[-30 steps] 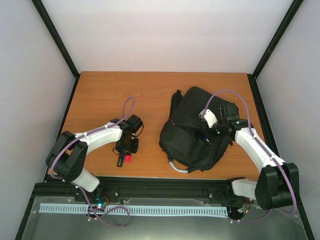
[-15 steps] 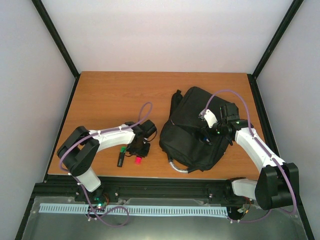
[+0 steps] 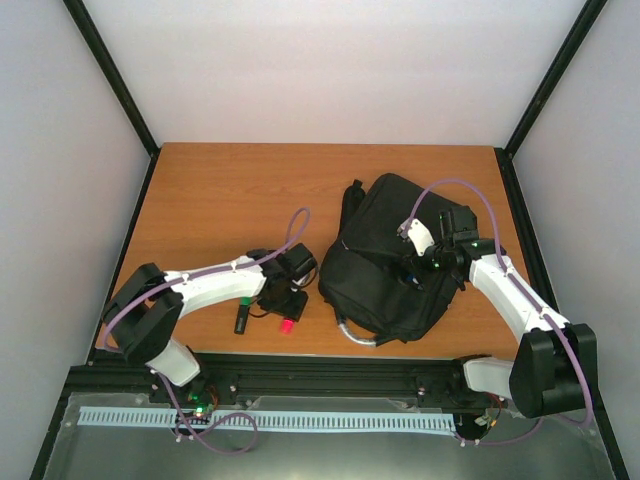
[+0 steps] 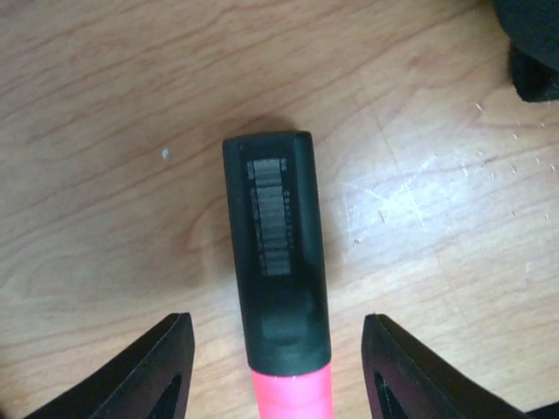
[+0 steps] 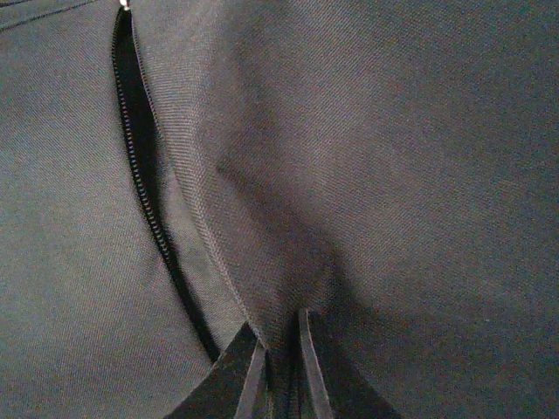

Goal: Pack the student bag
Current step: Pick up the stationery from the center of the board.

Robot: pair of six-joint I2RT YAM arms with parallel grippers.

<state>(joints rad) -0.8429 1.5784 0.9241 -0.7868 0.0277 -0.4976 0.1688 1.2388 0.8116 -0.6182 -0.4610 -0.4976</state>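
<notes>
The left gripper, wide astride the pink highlighter, may roll it; the right gripper, pinching the student bag, may slip.

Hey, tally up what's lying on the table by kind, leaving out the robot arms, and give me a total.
Student bag: 1
Highlighters: 2 (pink highlighter, green highlighter)
Total: 3
</notes>
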